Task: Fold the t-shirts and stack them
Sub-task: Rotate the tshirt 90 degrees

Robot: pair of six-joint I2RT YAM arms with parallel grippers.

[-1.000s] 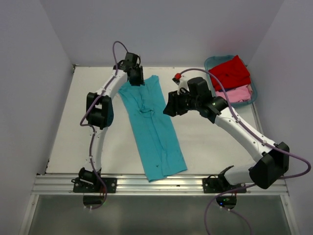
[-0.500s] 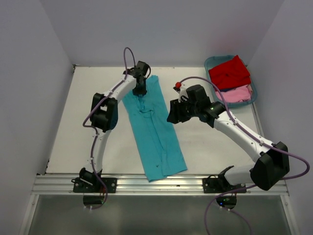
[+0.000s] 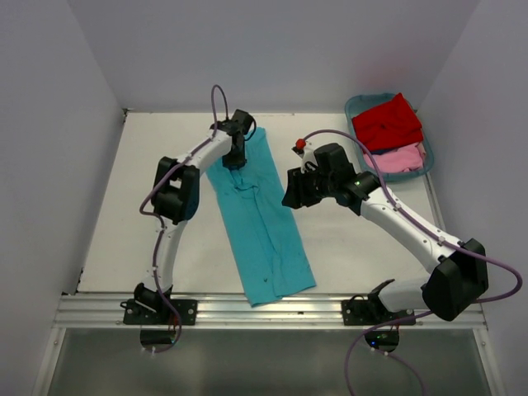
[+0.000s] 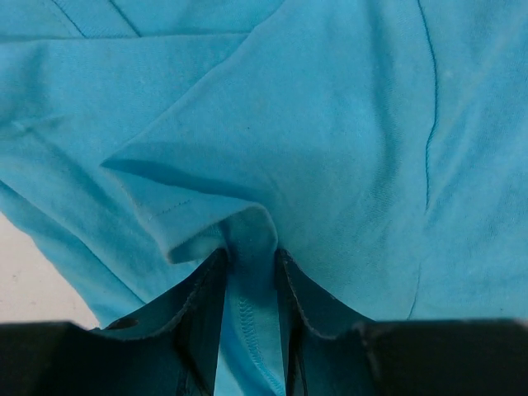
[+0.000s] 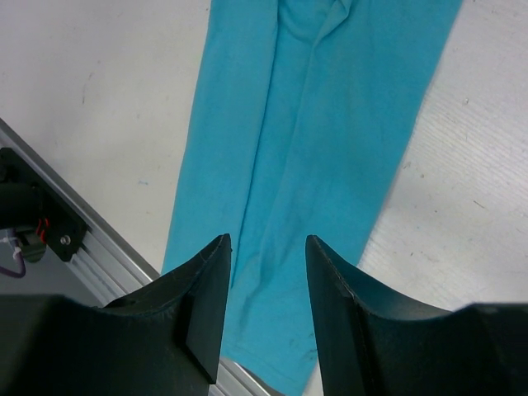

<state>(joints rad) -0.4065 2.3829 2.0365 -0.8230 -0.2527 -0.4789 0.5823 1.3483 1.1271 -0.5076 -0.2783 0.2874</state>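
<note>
The turquoise t-shirt (image 3: 260, 219) lies on the white table as a long narrow strip running from the back centre to the front rail. My left gripper (image 3: 234, 159) is at its far end, closing on a fold of turquoise cloth (image 4: 247, 272). My right gripper (image 3: 290, 196) is open and empty, held above the table just right of the strip; the shirt (image 5: 322, 165) shows below its fingers (image 5: 202, 289). The red t-shirt (image 3: 386, 122) and the pale pink t-shirt (image 3: 398, 158) lie in the tub.
The teal plastic tub (image 3: 357, 106) stands at the back right corner. The metal rail (image 3: 272, 312) runs along the table's front edge. White walls close in left, right and back. The table surface (image 3: 132, 214) shows either side of the shirt.
My left gripper moved from the back-left corner of the shirt toward the front onto the cloth and is closing on a fold. My right gripper shifted slightly down and right.
</note>
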